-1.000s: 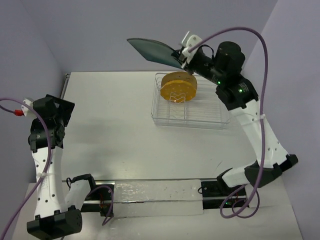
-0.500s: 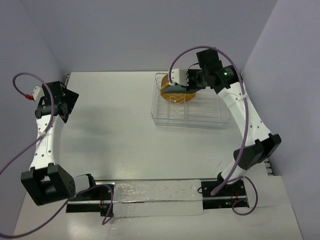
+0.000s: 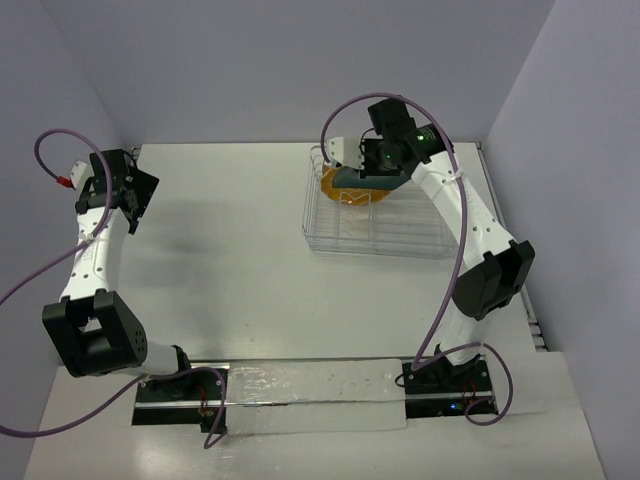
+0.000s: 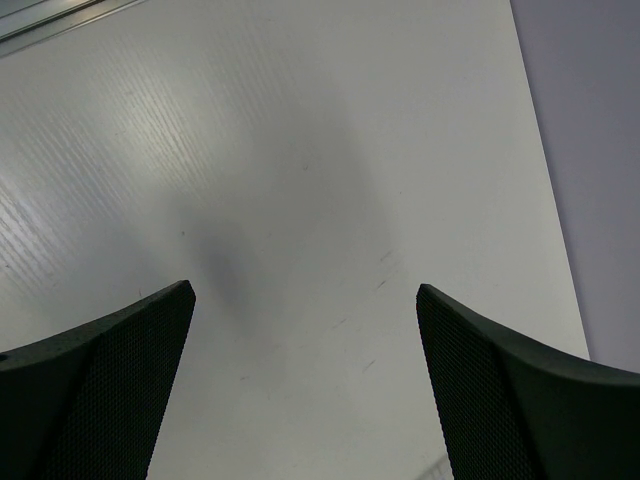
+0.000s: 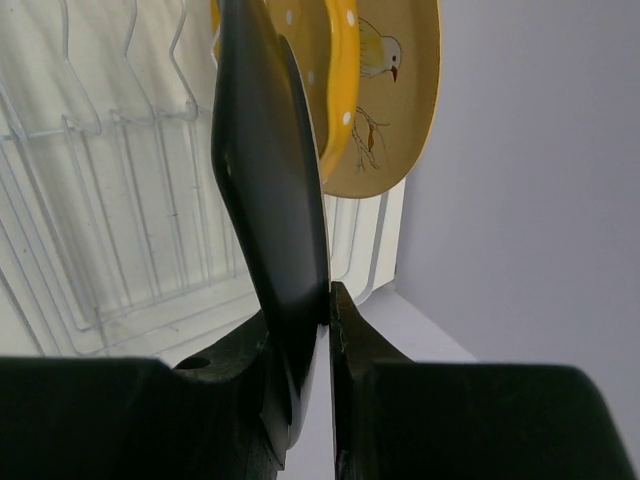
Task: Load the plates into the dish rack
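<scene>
On table [image 3: 230, 270], rack's [image 3: 385, 238] yellow plates crowd teal plate [image 5: 268, 200].

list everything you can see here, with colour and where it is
dish rack: 1, silver wire, far right of table
yellow plates: 2, yellow-orange, one with white dots, standing in the rack's far-left end
teal plate: 1, dark teal, on edge beside the yellow plates
table: 1, white, under everything
cables: 2, purple, one left, one right
left gripper: 1, black, open over the table's far left
right gripper: 1, black, shut on the teal plate
</scene>
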Tool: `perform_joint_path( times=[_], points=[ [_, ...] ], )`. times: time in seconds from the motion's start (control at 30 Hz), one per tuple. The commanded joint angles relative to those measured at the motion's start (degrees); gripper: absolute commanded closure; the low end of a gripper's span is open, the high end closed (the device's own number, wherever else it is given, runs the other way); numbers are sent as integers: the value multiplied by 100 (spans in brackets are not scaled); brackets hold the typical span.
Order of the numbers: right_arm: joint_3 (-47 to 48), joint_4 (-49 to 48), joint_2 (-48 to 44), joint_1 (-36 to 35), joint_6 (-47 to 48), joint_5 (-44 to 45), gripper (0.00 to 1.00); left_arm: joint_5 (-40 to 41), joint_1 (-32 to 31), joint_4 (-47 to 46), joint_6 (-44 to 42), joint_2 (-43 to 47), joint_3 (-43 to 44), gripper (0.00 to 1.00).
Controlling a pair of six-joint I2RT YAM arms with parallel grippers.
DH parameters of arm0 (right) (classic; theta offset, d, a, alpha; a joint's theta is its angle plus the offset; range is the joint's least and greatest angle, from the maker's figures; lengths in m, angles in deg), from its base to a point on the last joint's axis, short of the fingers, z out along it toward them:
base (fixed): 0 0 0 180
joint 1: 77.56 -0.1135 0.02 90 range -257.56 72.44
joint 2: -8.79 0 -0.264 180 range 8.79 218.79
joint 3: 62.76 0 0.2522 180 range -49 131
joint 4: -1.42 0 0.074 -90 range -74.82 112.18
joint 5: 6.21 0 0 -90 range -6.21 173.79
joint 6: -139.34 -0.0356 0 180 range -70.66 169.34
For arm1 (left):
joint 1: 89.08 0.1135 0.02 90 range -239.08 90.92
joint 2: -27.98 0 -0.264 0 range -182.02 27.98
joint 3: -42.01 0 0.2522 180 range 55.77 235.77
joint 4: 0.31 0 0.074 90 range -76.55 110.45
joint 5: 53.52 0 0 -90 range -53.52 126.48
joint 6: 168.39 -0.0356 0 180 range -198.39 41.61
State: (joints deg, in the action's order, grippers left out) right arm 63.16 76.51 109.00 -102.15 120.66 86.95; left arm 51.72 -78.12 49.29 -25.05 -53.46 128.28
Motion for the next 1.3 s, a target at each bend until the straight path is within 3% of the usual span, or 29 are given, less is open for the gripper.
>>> perform_joint_path(
  times=[0.0,0.27,0.63,1.17,1.27],
  points=[
    [160,-877,15,-193,-345,441,100,102,2,-295,-87,-30,63,1],
    [87,-956,192,-362,-522,282,100,146,-6,-358,-157,85,-149,1],
    [-355,-1070,265,-529,-886,909,100,139,11,-494,-236,52,-338,1],
    [-648,-1686,865,-543,-696,542,100,137,11,-552,-368,-167,-355,1],
    [-691,-1712,895,-558,-679,538,96,125,11,-570,-399,-198,-332,1]
  ],
)
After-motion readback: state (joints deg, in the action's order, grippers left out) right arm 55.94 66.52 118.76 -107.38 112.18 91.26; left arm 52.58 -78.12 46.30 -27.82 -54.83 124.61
